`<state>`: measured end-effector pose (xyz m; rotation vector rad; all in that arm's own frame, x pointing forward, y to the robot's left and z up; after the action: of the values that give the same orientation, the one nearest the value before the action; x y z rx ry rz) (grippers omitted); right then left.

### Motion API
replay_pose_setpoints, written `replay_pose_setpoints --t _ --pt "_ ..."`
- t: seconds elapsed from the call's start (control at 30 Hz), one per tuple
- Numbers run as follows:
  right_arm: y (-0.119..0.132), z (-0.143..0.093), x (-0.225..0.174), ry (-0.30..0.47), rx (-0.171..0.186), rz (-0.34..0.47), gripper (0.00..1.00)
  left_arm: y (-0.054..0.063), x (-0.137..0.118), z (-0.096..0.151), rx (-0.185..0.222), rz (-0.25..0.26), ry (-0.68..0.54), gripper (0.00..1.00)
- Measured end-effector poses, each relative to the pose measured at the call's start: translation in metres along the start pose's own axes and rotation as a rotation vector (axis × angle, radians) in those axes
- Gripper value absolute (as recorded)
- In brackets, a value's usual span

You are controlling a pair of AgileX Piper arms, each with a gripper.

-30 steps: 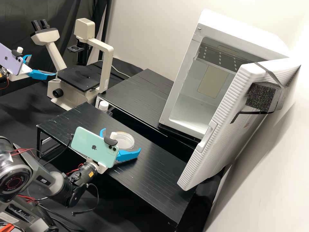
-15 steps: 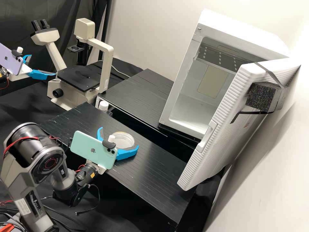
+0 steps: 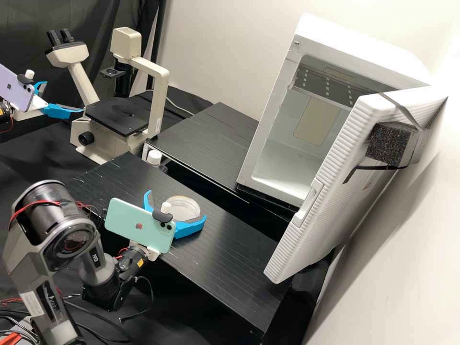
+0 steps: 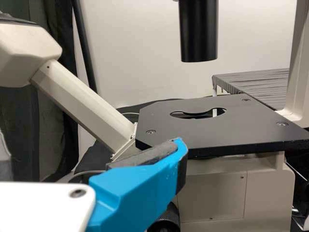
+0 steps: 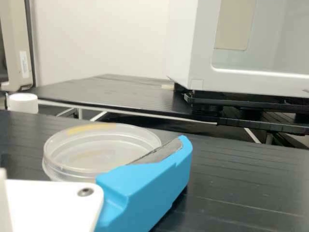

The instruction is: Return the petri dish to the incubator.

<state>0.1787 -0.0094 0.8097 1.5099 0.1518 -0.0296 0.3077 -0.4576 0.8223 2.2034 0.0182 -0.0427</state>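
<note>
Resting on the black counter (image 3: 230, 268), the petri dish (image 3: 184, 209) lies between the spread fingers of the right tool (image 3: 177, 205); finger contact cannot be confirmed. The left tool (image 3: 63, 97), beside the microscope (image 3: 117, 115), is released, fingers apart. The incubator door (image 3: 335, 182) stands open.

Dish (image 5: 99, 152): clear plastic, smooth, glossy rim. Table (image 3: 239, 278): black, grooved, low sheen, scuffed on top. Incubator (image 3: 359, 48): smooth white plastic look, satin; door (image 3: 290, 249) has a ribbed edge. Foam block (image 3: 387, 143) on door: rough, porous, matt. Left tool (image 3: 63, 97) and right tool (image 3: 177, 206): smooth blue plastic, matt grey pads (image 5: 157, 152). Microscope (image 3: 158, 96): smooth cream paint look; stage (image 3: 117, 115) matt black, metal screws (image 4: 150, 132). Curtain (image 3: 81, 19): dark cloth, matt, folded. Cap (image 3: 154, 156): white plastic.
</note>
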Motion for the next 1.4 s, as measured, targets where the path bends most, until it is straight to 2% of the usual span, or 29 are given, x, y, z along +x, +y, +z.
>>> replay_pose_setpoints --t 0.2,0.27,0.47,0.77,0.97,1.0,1.4 --pt "0.012 0.002 -0.008 -0.023 0.005 0.048 1.0 0.0 0.0 0.0 0.0 0.0 0.0 1.0" --pt "0.012 0.002 -0.009 -0.03 0.013 0.043 1.0 0.0 0.0 0.0 0.0 0.0 0.0 1.0" --pt "0.009 -0.004 -0.008 -0.007 0.003 0.015 1.0 0.0 0.0 0.0 0.0 0.0 0.0 1.0" --pt "0.004 -0.01 -0.004 -0.007 0.033 0.015 1.0 0.0 0.0 0.0 0.0 0.0 0.0 1.0" --pt "0.002 -0.011 -0.002 -0.012 0.008 0.018 1.0 0.0 0.0 0.0 0.0 0.0 0.0 1.0" --pt "0.002 -0.01 -0.002 -0.016 0.009 0.017 0.0 0.0 0.0 0.0 0.0 0.0 0.0 1.0" --pt "0.0 -0.007 0.001 -0.008 0.016 0.013 0.0 0.0 0.0 0.0 0.0 0.0 0.0 1.0"
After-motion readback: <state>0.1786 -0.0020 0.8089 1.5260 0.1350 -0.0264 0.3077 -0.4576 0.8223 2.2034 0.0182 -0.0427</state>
